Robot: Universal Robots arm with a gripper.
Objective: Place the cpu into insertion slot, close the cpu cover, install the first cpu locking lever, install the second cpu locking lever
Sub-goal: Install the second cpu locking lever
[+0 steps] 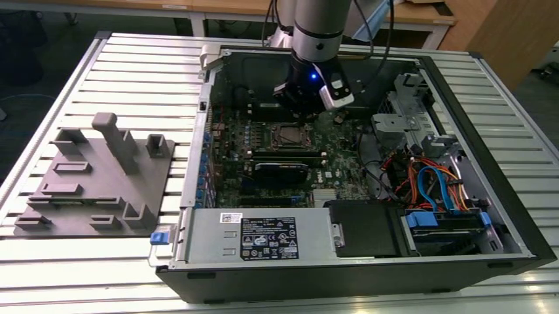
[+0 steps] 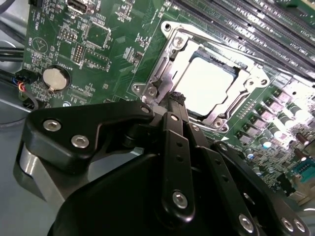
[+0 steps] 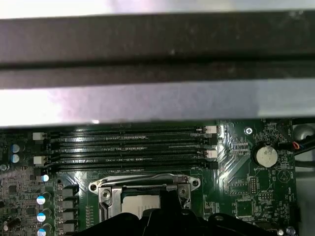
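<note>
In the second wrist view, the fingers (image 2: 177,101) are pressed together, with nothing between them. Their tips rest at the edge of the cpu cover (image 2: 170,64), on the side nearest the round coin battery (image 2: 52,78); contact with the frame cannot be confirmed.

The cpu cover lies flat over the insertion slot (image 2: 224,105). The cpu (image 2: 209,81) is seated in the slot, and its pale metal top shows through the square cut-out of the cover. In the first wrist view, the cpu (image 3: 140,204) again shows inside the cover (image 3: 142,183), partly hidden behind the dark gripper body.

Beyond the socket run the long black memory slots (image 3: 128,147), set parallel on the green motherboard (image 2: 113,44).

In the exterior view, the arm (image 1: 315,26) reaches down into the open computer case (image 1: 349,261), with the gripper (image 1: 302,108) over the socket area (image 1: 281,134). The case lies on a slatted metal surface (image 1: 131,72). A grey fixture tray (image 1: 96,180) rests on the surface at the exterior view's left, well apart from the case.
</note>
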